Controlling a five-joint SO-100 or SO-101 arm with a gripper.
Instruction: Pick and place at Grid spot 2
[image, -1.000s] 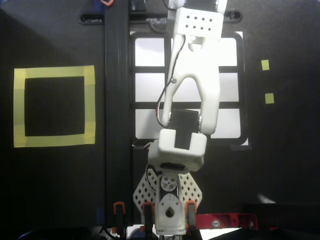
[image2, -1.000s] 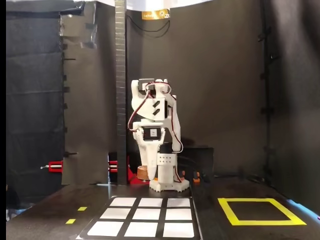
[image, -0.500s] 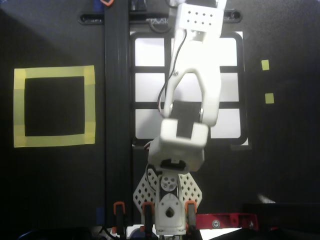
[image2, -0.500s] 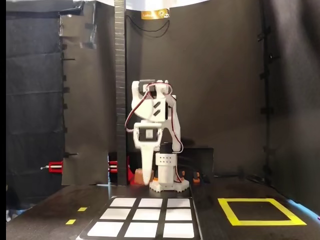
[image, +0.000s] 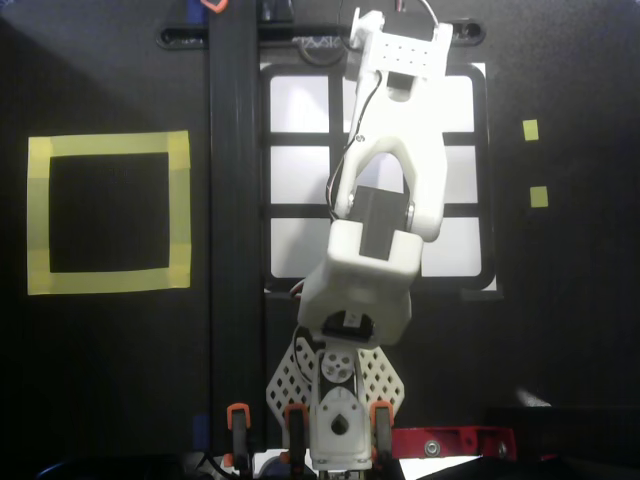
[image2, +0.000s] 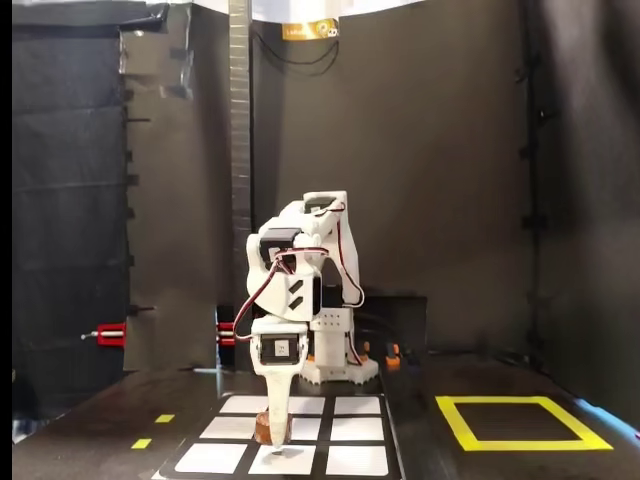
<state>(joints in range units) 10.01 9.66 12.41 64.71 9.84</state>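
My white gripper points straight down over the 3x3 grid. It appears shut on a small brown object, held just above the sheet at the edge of Grid spot 2, the middle cell of the row farthest from my base. A small shadow lies in that cell. In the overhead view my gripper and arm cover the grid's middle column, so the object and Grid spot 2 are hidden there.
A yellow-tape square lies left of the grid in the overhead view and right of it in the fixed view. Two small yellow markers sit on the other side. A black bar lies between grid and tape square. A red clamp is by my base.
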